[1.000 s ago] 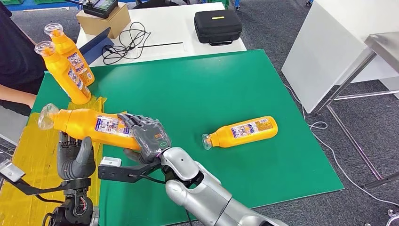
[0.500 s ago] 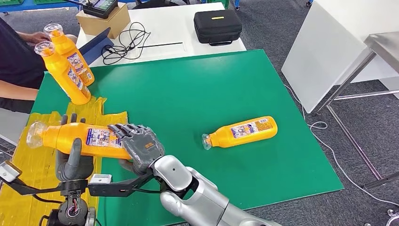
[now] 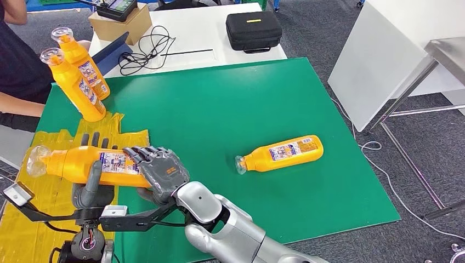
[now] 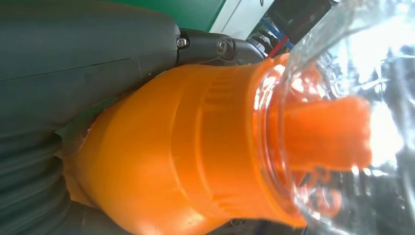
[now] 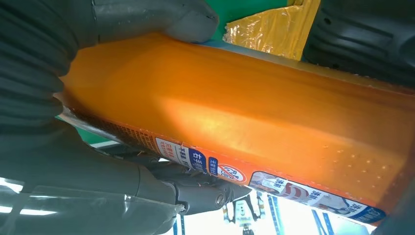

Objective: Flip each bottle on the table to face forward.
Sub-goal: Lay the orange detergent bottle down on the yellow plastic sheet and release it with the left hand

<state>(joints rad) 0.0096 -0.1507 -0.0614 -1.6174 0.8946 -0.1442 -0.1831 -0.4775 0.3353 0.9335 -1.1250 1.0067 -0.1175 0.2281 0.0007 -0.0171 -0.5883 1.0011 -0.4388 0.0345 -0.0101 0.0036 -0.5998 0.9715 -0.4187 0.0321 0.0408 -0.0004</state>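
Note:
An orange bottle (image 3: 82,161) with a clear cap hangs level above the table's front left, cap pointing left. My right hand (image 3: 162,172) grips its base end, fingers over the label. My left hand (image 3: 93,183) holds it near the neck, thumb across the front and fingers standing up behind. The left wrist view shows the bottle's shoulder (image 4: 186,147) and clear cap (image 4: 342,122) close up. The right wrist view shows the bottle's side (image 5: 244,127) in my hand. A second orange bottle (image 3: 282,152) lies on its side on the green mat (image 3: 219,98), label up. Two more bottles (image 3: 74,87) (image 3: 82,60) stand at the far left.
A yellow sheet (image 3: 33,192) covers the mat's front left corner. A person (image 3: 16,71) sits by the table's left edge. Behind the mat, a white table bears a black case (image 3: 254,30), a cardboard box (image 3: 118,24) and cables (image 3: 145,46).
The held bottle has moved left and down. My left hand has come up around its neck end, thumb in front and fingers behind. The lying bottle has not moved.

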